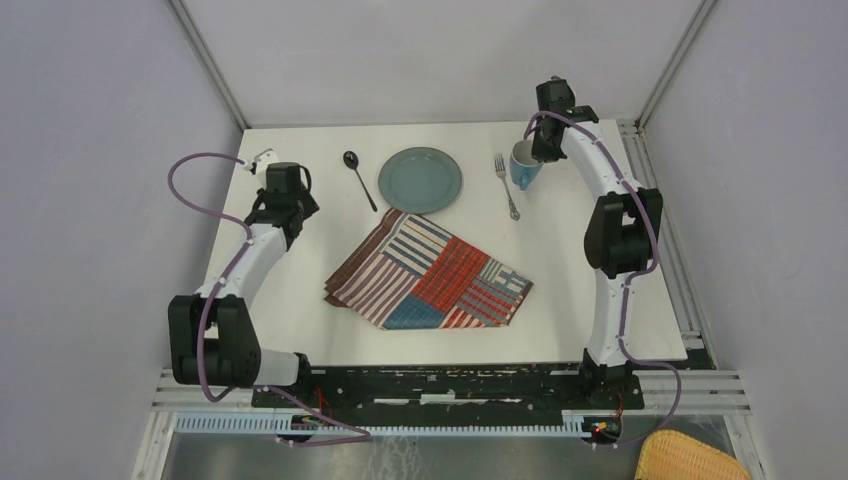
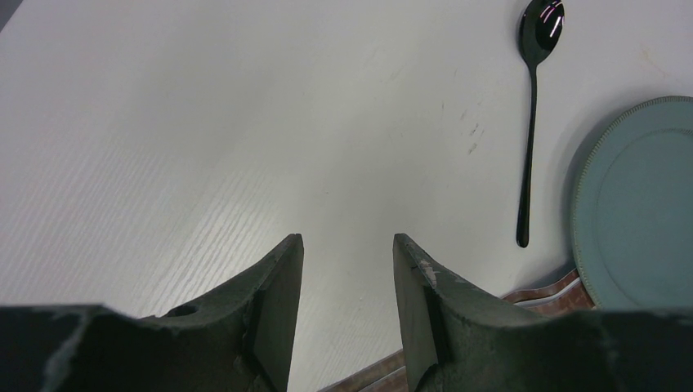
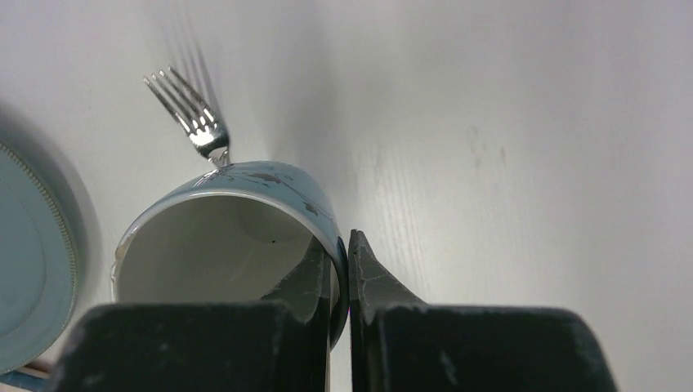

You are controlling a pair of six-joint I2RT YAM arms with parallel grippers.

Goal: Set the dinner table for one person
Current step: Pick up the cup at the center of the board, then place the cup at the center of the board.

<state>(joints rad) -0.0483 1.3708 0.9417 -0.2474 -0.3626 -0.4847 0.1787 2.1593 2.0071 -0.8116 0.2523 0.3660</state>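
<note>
Top view: found arm bases (image 1: pixel 215 350) nearest, white table (image 1: pixel 290 320) beyond carrying askew placemat (image 1: pixel 428 272). Left wrist: saw left jaws half open, empty, near spoon (image 2: pixel 531 122). Right wrist: saw right jaws clamped on mug (image 3: pixel 204 245) wall (presumably for repositioning).

left arm (image 1: pixel 250 255): white-and-black links, elbow bent, reaching forward
left gripper (image 2: pixel 347 245): dark fingers parted, empty, apparently hovering low
right arm (image 1: pixel 605 180): white-and-black links, stretched far forward
right gripper (image 3: pixel 340 245): dark fingers pinching blue ceramic mug (image 3: pixel 245 186) wall
</note>
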